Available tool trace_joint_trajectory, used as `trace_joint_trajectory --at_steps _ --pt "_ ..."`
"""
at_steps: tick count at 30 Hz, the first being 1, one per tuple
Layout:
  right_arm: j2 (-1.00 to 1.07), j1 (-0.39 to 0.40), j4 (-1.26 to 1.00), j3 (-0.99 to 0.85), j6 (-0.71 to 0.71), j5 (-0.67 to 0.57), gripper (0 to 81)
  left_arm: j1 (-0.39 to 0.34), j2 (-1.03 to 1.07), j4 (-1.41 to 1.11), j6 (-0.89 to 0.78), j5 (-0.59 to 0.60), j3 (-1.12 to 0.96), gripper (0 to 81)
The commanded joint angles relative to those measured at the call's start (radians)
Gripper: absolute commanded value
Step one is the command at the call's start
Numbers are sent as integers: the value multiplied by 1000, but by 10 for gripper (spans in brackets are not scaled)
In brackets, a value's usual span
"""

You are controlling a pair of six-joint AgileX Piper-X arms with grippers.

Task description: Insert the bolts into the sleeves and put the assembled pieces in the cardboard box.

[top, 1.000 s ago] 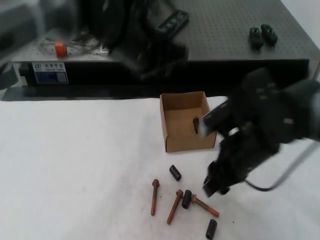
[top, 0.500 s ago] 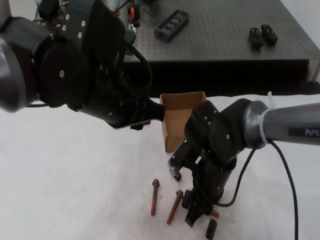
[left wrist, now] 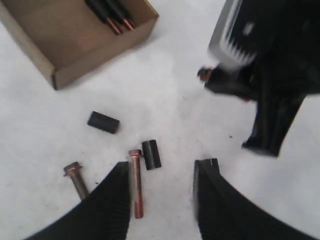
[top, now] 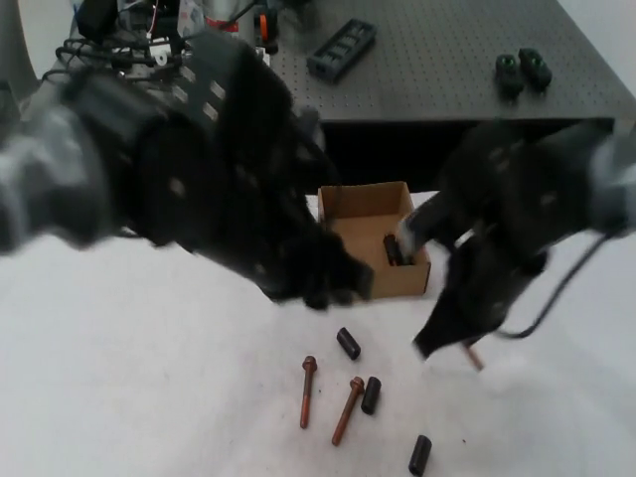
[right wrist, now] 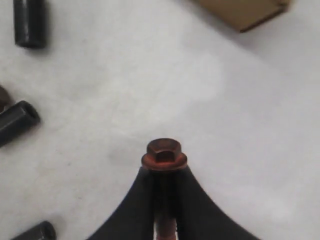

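My right gripper (right wrist: 164,172) is shut on a copper bolt (right wrist: 164,154), head outward, held above the white cloth to the right of the loose parts (top: 472,355). My left gripper (left wrist: 164,166) hangs open over a black sleeve (left wrist: 151,154) and a bolt (left wrist: 135,182) beside it. Another bolt (left wrist: 76,177) and a second sleeve (left wrist: 103,122) lie close by. A third sleeve (top: 419,454) lies nearer the front edge. The cardboard box (top: 368,197) holds two assembled pieces (left wrist: 112,15).
A black perforated bench (top: 447,70) stands behind the cloth, with a black holder (top: 341,48) and two dark knobs (top: 522,70) on it. The left arm's bulky body (top: 199,169) hangs over the cloth left of the box.
The right gripper has risen from the pile and moved right with a bolt in it. The left arm has swung in over the loose parts.
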Motion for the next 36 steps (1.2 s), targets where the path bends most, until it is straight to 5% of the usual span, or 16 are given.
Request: trace_joint_trajectory --at_steps 1,14,21,36 --pt "-170 -88 26 66 63 -35 9 -17 16 -10 20 6 -10 300" --pt "-631 -186 65 375 130 -68 9 -112 417 257 72 -6 -394 300" --pt "-678 -186 73 387 151 -68 9 -196 484 267 89 -47 -432 300" --pt "-678 -186 79 387 151 -68 9 -207 566 287 70 -32 -432 268"
